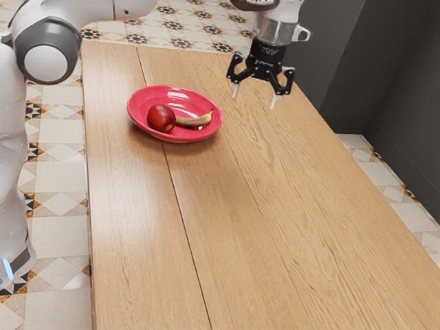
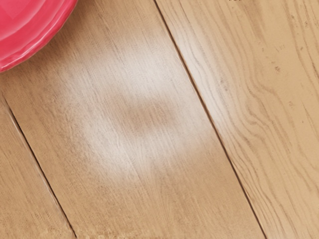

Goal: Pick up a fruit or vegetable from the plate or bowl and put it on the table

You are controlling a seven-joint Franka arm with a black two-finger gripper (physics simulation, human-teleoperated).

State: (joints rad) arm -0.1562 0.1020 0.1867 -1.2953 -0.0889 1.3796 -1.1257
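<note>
Your jaws stood wide over the desk [image 1: 227,240]; apple [image 1: 161,118] and banana [image 1: 196,122] lay on the plate [image 1: 180,98], toward the exterior view's left.

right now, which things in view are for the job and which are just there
For the job:
- red fruit and banana, either could be the pick
- plate holding both
- table
- gripper, open

Just there:
- tiled floor
- dark panels
</note>
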